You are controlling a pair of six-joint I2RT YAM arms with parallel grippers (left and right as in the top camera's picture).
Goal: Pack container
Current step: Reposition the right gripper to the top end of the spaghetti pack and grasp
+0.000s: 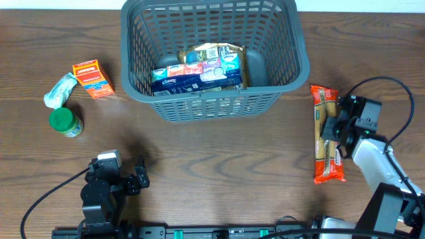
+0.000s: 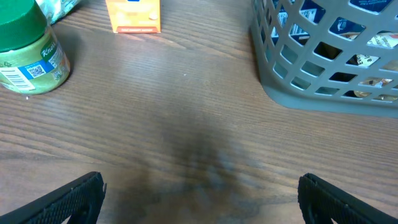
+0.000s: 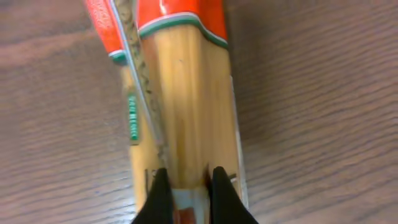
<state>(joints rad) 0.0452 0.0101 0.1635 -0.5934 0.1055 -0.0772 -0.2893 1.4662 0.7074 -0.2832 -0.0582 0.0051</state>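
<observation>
The basket (image 1: 212,103) stands at the far middle of the desk (image 1: 219,166), already holding a tissue pack (image 1: 174,79) and a snack bag (image 1: 214,58). To its right a pasta pack (image 1: 329,162) lies flat on the desk. The right claw (image 3: 186,177) is pressed together above the pack. The left claw (image 2: 199,186) is spread wide above bare wood and holds nothing. A jar (image 1: 65,121), an orange box (image 1: 93,78) and a pouch (image 1: 60,89) sit left of the basket.
</observation>
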